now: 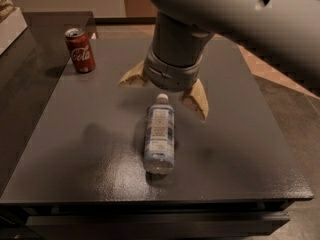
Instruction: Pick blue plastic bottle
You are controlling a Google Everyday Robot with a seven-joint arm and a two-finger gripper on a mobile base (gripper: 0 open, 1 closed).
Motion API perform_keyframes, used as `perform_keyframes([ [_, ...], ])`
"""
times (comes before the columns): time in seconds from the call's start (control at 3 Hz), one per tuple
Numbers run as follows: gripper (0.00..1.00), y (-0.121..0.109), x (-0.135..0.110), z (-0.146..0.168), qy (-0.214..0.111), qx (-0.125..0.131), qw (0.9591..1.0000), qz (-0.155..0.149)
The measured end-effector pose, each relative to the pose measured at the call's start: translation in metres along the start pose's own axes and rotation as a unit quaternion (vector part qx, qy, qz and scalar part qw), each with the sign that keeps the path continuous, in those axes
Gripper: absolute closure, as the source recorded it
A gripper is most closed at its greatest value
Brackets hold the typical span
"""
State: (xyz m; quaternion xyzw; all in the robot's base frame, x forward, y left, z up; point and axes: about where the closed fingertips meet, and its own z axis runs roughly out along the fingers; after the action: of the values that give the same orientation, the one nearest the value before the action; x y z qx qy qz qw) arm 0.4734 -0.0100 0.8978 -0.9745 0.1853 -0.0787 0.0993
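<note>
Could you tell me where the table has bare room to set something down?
Bare: the left patch of the table between cola can and front edge, and the right strip beside the blue plastic bottle. Crowded: the centre, where the open gripper hovers over the bottle's cap.

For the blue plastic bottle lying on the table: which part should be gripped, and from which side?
Probably the labelled mid-body of the blue plastic bottle, from straight above, jaws closing across its narrow width. It lies on its side on the table, cap pointing away, both long sides free. The gripper hangs over the cap end, jaws open.
</note>
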Motion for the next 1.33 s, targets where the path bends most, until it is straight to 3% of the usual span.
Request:
perform_keyframes([
  [0.67, 0.0, 0.018, -0.003, 0.036, -0.002, -0.079, 0.995, -0.062],
  [1.0, 0.18, 0.026, -0.004, 0.046, -0.006, -0.103, 0.9916, -0.078],
  [1.33, 0.41, 0.029, -0.004, 0.047, -0.011, -0.109, 0.9907, -0.081],
])
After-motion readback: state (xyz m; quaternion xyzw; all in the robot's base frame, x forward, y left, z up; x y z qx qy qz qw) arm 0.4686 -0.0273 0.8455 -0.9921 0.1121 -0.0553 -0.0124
